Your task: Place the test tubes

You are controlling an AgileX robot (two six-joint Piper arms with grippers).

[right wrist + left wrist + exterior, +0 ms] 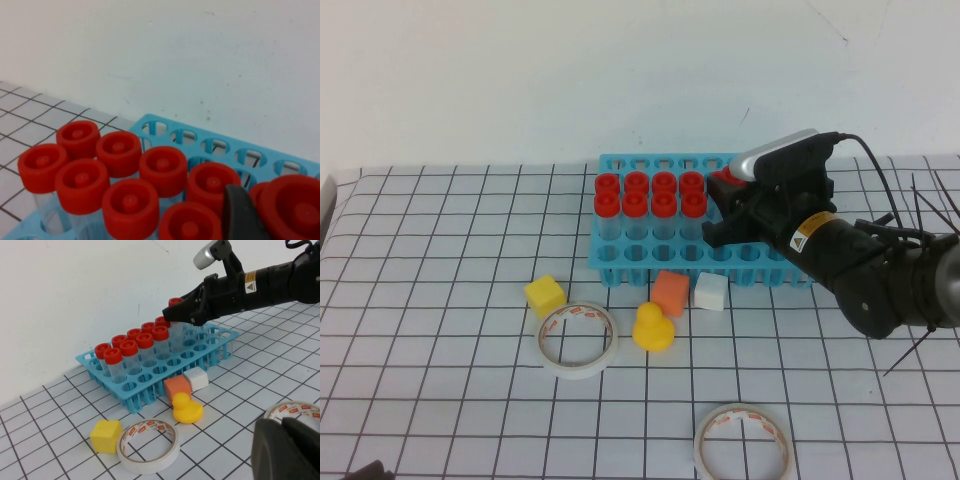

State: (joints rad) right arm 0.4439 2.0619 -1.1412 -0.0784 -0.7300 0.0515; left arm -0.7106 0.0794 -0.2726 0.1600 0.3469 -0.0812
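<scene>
Right pincer is clamped on a red-capped clear plastic test tube at the blue plastic rack by the tabletop's far edge. Left pincer, jaws together, hangs over the near left corner.

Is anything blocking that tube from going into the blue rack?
Nothing visible: the right gripper holds the test tube over the blue rack's empty holes, beside the seated tubes. The left gripper sits shut at the near left corner.
</scene>
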